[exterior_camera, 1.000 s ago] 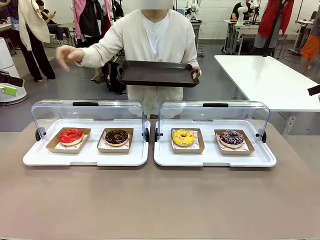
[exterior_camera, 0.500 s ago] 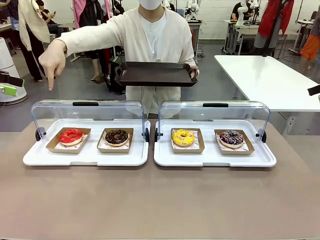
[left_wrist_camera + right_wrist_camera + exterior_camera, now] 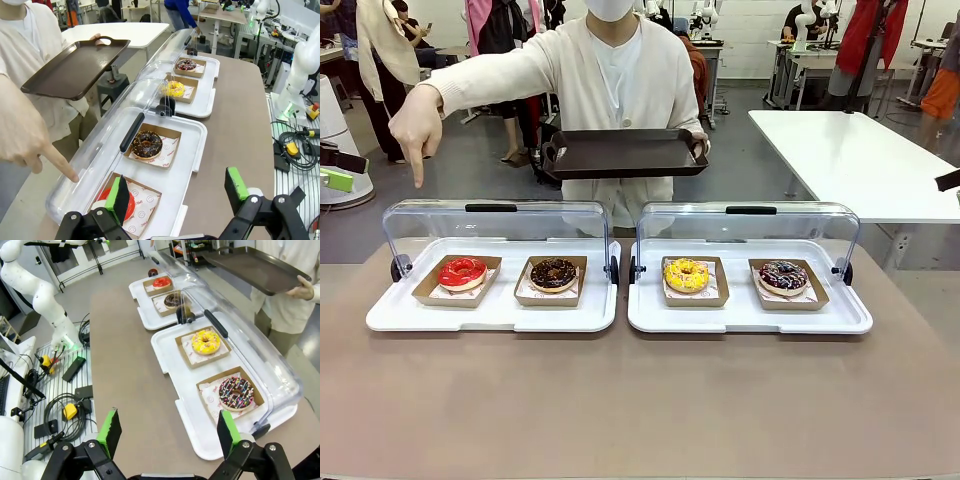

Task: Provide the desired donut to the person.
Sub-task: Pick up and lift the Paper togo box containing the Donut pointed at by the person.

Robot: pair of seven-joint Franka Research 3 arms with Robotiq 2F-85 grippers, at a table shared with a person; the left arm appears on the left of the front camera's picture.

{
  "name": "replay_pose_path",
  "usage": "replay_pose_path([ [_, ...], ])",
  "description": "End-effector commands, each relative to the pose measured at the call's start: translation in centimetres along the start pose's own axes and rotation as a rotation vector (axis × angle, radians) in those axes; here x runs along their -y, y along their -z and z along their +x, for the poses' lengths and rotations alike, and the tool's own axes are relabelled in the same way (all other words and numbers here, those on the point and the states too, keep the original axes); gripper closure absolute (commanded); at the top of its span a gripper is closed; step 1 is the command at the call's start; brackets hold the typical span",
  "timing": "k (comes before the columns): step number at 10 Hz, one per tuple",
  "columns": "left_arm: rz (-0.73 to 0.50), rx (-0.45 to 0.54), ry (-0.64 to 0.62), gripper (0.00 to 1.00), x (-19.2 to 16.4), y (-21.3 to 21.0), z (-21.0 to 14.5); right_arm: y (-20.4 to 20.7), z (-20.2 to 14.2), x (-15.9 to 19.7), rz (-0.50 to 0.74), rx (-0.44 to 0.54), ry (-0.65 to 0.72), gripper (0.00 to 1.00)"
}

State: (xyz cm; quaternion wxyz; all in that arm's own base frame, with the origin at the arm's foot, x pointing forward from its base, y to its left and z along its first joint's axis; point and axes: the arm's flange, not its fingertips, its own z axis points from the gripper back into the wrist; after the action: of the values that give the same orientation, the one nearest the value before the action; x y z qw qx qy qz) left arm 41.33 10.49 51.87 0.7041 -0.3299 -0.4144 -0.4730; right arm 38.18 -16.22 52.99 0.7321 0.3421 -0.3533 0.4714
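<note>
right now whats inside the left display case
A red donut and a chocolate donut, each on paper in a cardboard tray. The donuts cover the paper's middle.

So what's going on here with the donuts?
A person across the table holds a dark tray in one hand and points with the other hand down at the red donut, the leftmost of four sitting in two open cases. The left gripper and right gripper both hang open, back from the cases, holding nothing. No donut has been picked up yet.
</note>
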Motion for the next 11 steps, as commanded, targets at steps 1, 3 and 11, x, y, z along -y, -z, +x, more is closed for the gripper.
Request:
replay_pose_path([
  [1, -0.001, 0.007, 0.002, 0.0, -0.1, -0.1, 0.1, 0.0, 0.0, 0.0, 0.0, 0.013, 0.002, 0.0],
  [3, -0.001, 0.007, 0.002, 0.0, -0.1, -0.1, 0.1, 0.0, 0.0, 0.0, 0.0, 0.013, 0.002, 0.0],
  [11, -0.306, -0.966, 0.556, 0.0, 4.6, 10.6, -2.6, 0.0, 0.0, 0.0, 0.0, 0.013, 0.002, 0.0],
])
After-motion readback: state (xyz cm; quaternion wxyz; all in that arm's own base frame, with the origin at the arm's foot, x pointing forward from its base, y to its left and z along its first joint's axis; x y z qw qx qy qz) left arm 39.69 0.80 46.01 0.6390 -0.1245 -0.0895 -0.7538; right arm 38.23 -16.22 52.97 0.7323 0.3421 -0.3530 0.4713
